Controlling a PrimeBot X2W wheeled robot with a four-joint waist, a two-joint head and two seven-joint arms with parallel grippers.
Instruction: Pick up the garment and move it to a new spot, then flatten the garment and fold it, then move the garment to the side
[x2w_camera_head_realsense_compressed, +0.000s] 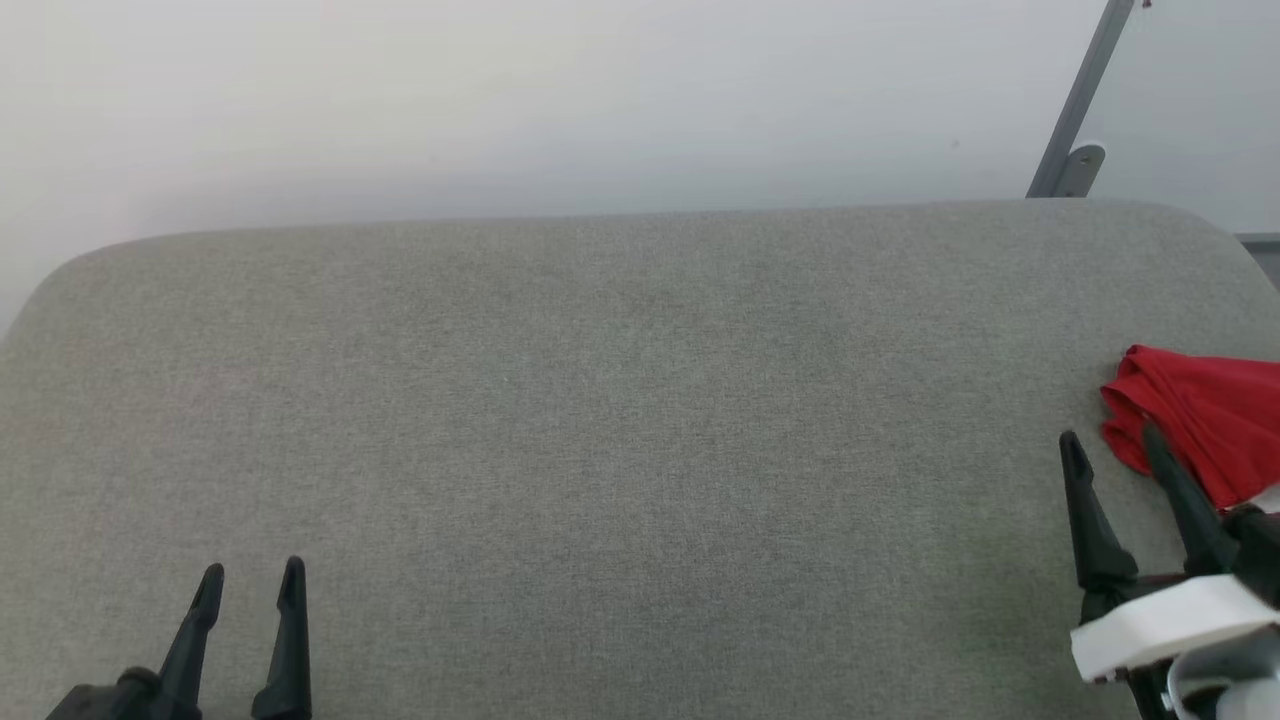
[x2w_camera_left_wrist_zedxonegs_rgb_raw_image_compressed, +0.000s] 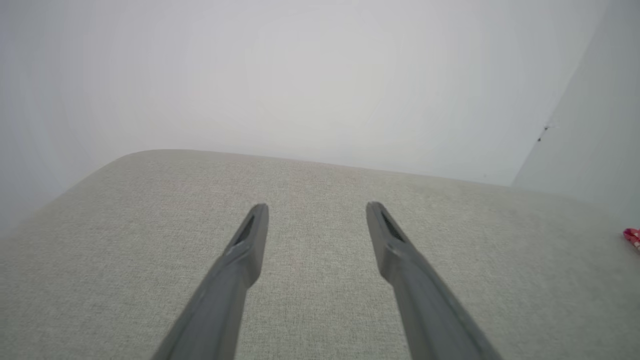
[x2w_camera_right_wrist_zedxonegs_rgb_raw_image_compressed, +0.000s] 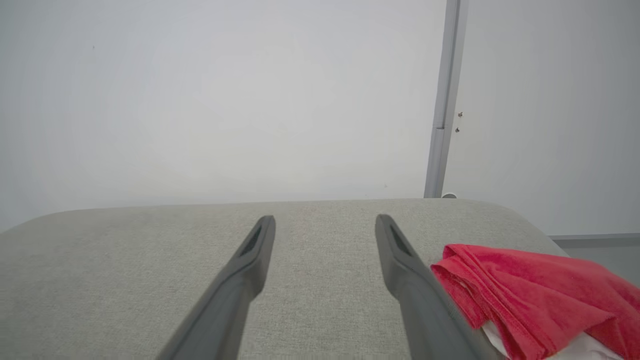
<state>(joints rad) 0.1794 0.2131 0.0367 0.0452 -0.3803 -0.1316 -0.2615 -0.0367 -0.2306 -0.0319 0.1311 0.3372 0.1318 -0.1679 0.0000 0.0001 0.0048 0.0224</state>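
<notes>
Grey fabric-covered table before me.
A folded red garment, white showing underneath, lies at its right edge.
</notes>
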